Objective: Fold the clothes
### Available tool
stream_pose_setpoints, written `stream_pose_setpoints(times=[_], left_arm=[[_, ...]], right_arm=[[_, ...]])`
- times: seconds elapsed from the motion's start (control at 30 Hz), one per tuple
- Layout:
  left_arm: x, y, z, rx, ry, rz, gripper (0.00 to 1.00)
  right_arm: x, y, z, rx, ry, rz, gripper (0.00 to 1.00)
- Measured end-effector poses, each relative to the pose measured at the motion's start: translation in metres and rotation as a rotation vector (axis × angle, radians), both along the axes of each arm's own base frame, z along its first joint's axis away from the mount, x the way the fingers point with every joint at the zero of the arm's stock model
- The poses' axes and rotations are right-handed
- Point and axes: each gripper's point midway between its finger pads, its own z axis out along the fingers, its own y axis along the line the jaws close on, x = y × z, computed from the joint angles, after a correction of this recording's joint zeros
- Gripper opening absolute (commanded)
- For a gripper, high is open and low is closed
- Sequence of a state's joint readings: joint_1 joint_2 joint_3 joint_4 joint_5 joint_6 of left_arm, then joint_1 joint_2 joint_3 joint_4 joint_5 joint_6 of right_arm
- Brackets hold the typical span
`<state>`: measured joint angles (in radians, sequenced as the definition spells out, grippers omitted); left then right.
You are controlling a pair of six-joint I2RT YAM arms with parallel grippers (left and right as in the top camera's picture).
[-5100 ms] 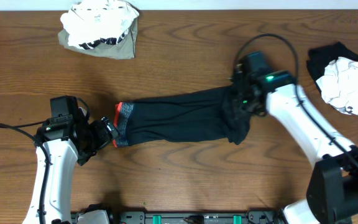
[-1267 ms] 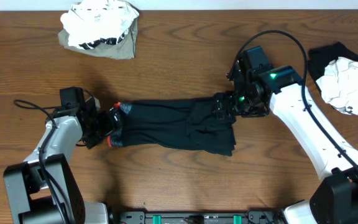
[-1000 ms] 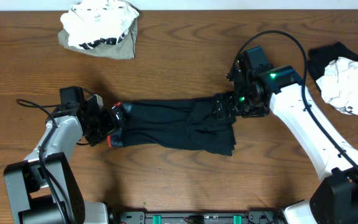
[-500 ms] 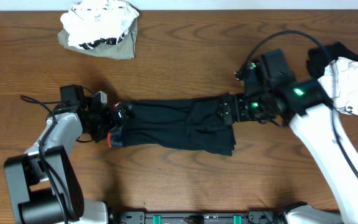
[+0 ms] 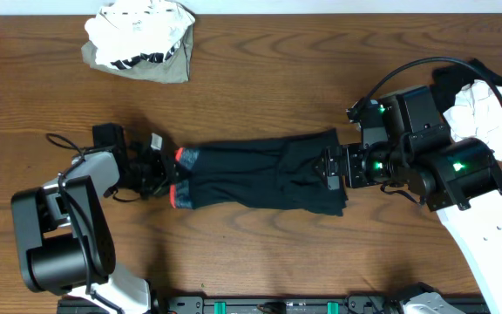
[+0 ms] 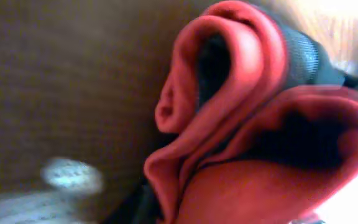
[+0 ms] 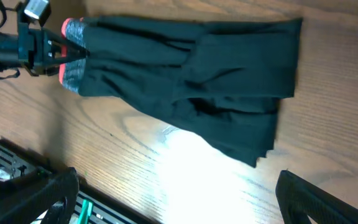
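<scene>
Since the black pants (image 5: 260, 174) are limp and light, corners hold best — left jaws pinch the red-edged waistband (image 5: 183, 177), right jaws hang spread above the hems (image 7: 289, 62).

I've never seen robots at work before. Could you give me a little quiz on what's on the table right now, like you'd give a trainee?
1. True or false: the right gripper is open and holds nothing.
2. Where does the left gripper pinch the dark garment? A) its banded end B) its middle C) the end nearest the right gripper
3. In the left wrist view, what colour is the band edging seen up close?

Key: 1 true; 2 A; 3 red.
</scene>
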<state>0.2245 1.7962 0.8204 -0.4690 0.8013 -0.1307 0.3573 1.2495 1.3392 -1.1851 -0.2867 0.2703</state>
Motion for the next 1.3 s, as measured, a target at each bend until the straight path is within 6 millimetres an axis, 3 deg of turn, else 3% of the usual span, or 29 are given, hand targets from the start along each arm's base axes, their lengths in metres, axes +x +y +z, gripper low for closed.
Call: stream_pose_setpoints(times=[0.43, 0.8, 0.9, 1.1, 1.3], left_arm=[[-0.007, 0.004, -0.004, -0.008, 0.034, 0.020, 0.06], [-0.029, 0.067, 0.004, 0.116, 0.157, 0.206, 0.06], [-0.031, 0.076, 0.020, 0.162, 0.179, 0.222, 0.06], [-0.020, 0.080, 0.069, 0.226, 0.117, 0.214, 0.06], [-0.013, 0.051, 0.106, 0.257, 0.011, 0.169, 0.06]], right_arm=[[0.001, -0.006, -0.002, -0.031, -0.003, -0.015, 0.99], [0.006, -0.012, -0.005, -0.071, -0.014, -0.036, 0.99], [0.010, -0.011, -0.009, -0.076, -0.010, -0.037, 0.99], [0.028, -0.006, -0.028, -0.096, 0.025, -0.039, 0.99], [0.060, -0.006, -0.059, -0.161, 0.042, -0.078, 0.99]])
